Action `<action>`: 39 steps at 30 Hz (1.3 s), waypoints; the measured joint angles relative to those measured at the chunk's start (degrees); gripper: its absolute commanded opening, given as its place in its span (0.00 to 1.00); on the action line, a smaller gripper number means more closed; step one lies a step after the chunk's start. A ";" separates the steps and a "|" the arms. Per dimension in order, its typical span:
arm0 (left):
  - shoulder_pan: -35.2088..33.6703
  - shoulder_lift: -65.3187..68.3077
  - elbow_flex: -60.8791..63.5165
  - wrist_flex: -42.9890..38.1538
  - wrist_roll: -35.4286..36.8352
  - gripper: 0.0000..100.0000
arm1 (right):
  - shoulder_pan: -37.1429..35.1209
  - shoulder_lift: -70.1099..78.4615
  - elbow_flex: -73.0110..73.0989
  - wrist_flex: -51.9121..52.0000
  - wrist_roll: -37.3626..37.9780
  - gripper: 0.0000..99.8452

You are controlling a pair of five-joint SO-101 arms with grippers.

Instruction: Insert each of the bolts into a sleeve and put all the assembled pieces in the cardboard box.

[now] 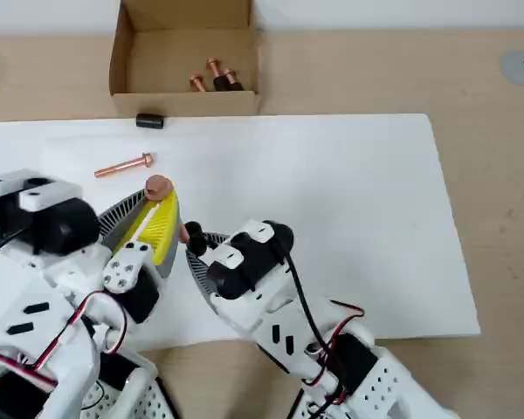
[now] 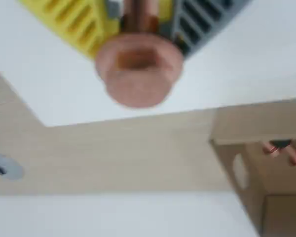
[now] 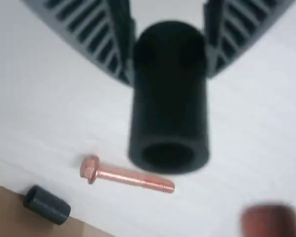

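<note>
Copper bolt [image 2: 138, 69] and black sleeve [image 3: 168, 98] each gripped; spare bolt [image 1: 122, 166] lies flat, spare sleeve [image 1: 149, 121] sits just beside the box [image 1: 183, 104], assembled pieces [image 1: 214, 78] inside it.

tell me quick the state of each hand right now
left hand: closed, holding a copper bolt
right hand: closed, holding a black sleeve

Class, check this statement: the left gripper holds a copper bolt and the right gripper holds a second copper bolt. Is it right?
Not quite. The right gripper holds a black sleeve, not a bolt, as the right wrist view shows. The left gripper does hold a copper bolt.
</note>
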 measured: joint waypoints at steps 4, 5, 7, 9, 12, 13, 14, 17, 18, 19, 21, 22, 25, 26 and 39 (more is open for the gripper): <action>0.44 0.18 0.00 0.00 0.00 0.01 | 0.00 0.00 0.00 0.00 0.00 0.01; 0.44 0.09 0.09 0.00 0.00 0.01 | 0.00 0.00 0.00 0.00 0.00 0.01; 0.44 0.00 0.97 0.00 0.00 0.01 | 0.00 0.00 0.00 0.00 0.00 0.01; 0.44 -0.35 3.25 -0.79 0.00 0.01 | 0.00 0.00 0.00 0.00 0.00 0.01; 0.44 -0.44 7.38 -4.04 0.00 0.01 | 0.00 0.00 0.00 0.00 0.00 0.01; 0.35 -0.44 8.09 -5.01 0.00 0.01 | 0.00 0.00 0.09 0.00 0.00 0.01; 0.09 -0.44 8.53 -5.80 0.00 0.01 | 0.00 0.00 0.09 0.00 0.00 0.01; -1.23 -0.44 8.97 -7.30 0.00 0.01 | 0.00 0.00 0.09 0.00 0.00 0.01; -1.67 -0.44 8.97 -7.47 0.00 0.01 | 0.00 0.00 0.09 0.00 0.00 0.01; -2.02 -0.44 8.97 -7.56 0.00 0.01 | 0.00 0.00 0.09 0.00 0.00 0.01; -2.99 -0.44 8.97 -7.65 0.00 0.01 | 0.00 0.00 0.09 0.00 0.00 0.01; -3.43 -0.44 8.97 -7.65 0.00 0.01 | 0.00 0.00 0.09 0.00 0.00 0.01; -3.78 -0.44 8.97 -7.65 0.00 0.01 | 0.00 0.00 0.09 0.00 0.00 0.01; -3.78 -0.44 8.97 -7.65 0.00 0.01 | 0.00 0.00 0.09 0.00 0.00 0.01; -3.08 -0.70 10.46 -7.74 0.00 0.01 | 0.00 0.00 0.09 -0.70 0.00 0.01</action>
